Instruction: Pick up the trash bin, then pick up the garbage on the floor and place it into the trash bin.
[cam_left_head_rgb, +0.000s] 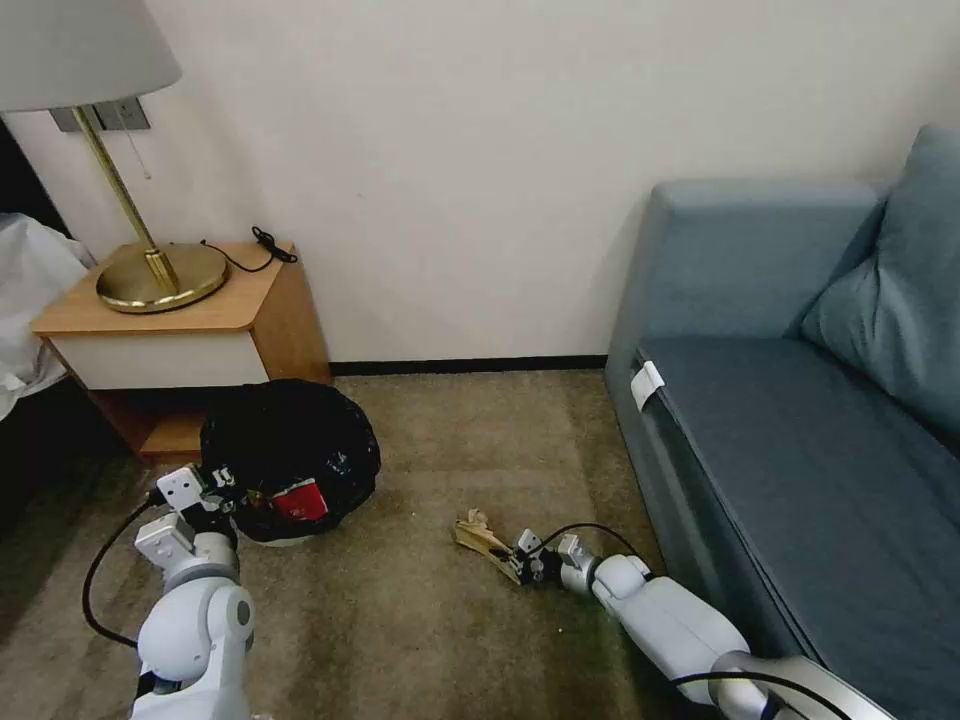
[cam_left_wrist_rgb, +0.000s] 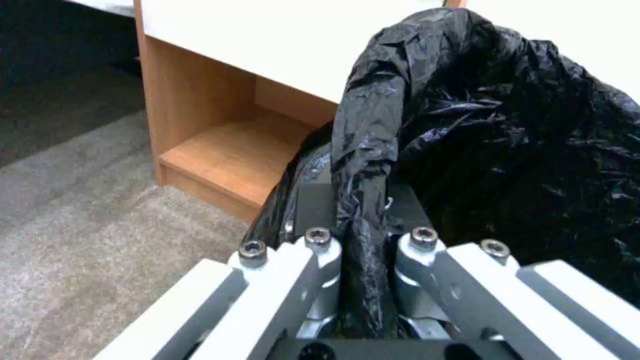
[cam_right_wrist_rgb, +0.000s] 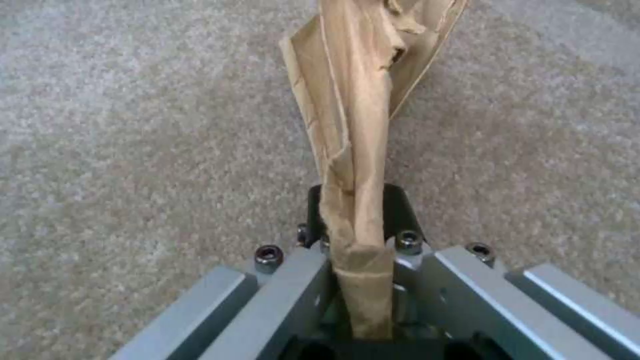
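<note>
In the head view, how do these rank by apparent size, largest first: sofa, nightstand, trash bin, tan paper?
1. sofa, nearer the camera, which adds to it.
2. nightstand.
3. trash bin, gripped at the rim by the left gripper.
4. tan paper, held by the right gripper.

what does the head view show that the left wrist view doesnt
Head view alone: the right gripper shut on the crumpled tan paper low over the carpet, a red-and-white cup inside the trash bin, the lamp and the blue sofa.

Left wrist view alone: the bag-covered rim pinched between the left gripper's fingers, and the nightstand's open lower shelf.

Both: the left gripper shut on the bin's rim, the black bag, the wooden nightstand and the carpet.
</note>
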